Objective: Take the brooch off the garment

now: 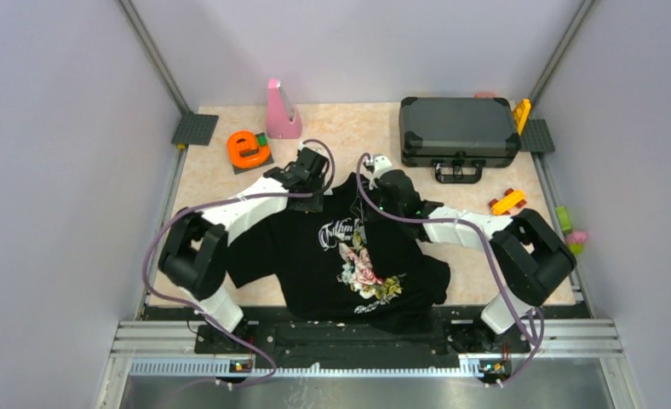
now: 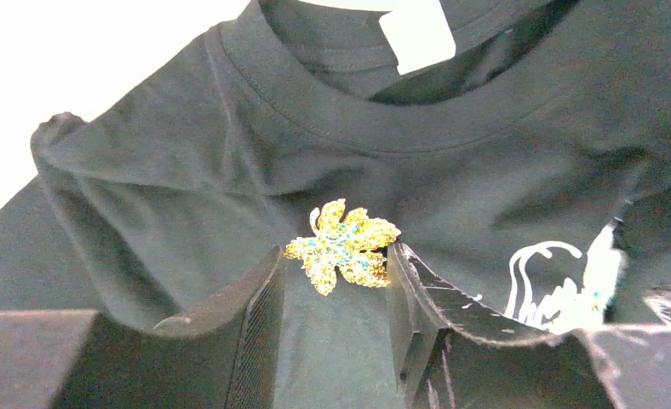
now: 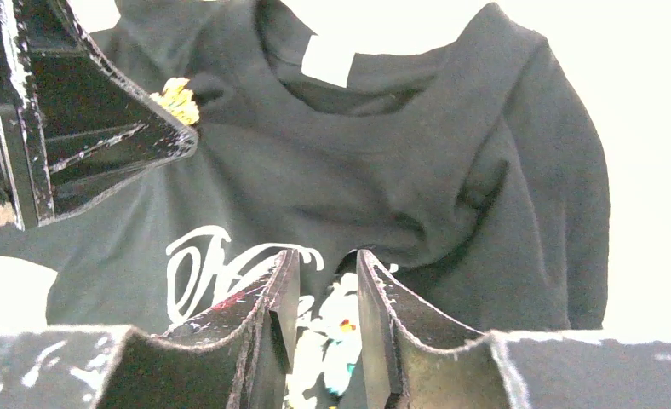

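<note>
From above, the garment [image 1: 302, 256] lies spread on the table [image 1: 349, 128]. Left wrist view: the brooch [image 2: 342, 245], hidden from above, sits below the collar [image 2: 358, 128] and fills the half-parted left claw [image 2: 335, 260], apparently pinched at both edges. Right wrist view: the right claw [image 3: 325, 277] stands narrowly apart over the print [image 3: 341, 328], gripping nothing.

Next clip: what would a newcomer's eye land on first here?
A glittering gold leaf brooch, below the collar of the black T-shirt, caught in the jaws of the left gripper. On the far side of the table, a bright orange toy sits left and a dark hard case right.
</note>
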You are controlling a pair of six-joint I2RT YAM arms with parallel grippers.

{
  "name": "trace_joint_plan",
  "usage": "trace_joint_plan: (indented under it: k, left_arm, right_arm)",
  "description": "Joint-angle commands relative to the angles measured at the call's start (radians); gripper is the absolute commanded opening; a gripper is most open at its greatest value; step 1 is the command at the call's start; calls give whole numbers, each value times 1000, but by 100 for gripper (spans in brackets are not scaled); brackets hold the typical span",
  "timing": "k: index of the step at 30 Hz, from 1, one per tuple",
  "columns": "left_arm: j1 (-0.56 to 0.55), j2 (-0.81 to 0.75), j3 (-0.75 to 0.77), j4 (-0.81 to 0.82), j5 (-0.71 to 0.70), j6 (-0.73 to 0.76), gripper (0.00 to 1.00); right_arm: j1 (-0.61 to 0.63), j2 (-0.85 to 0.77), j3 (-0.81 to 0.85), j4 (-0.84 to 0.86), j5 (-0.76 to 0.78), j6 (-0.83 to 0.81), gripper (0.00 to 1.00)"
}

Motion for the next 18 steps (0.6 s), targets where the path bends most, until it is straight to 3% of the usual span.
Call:
trace_joint_plan:
  k: [1,10,18]
  left_arm:
    - [9,-175,-37,120,9,126,36]
    - [40,-370,-11,159,239,215,36]
    - [229,-370,96,45,816,52,33]
  right_arm:
    - [-16,-98,65,-6,-159,-14,34]
    - [-43,-219,120,-22,-399,-61,40]
    - [-72,-316,57,62,-565,-196,42]
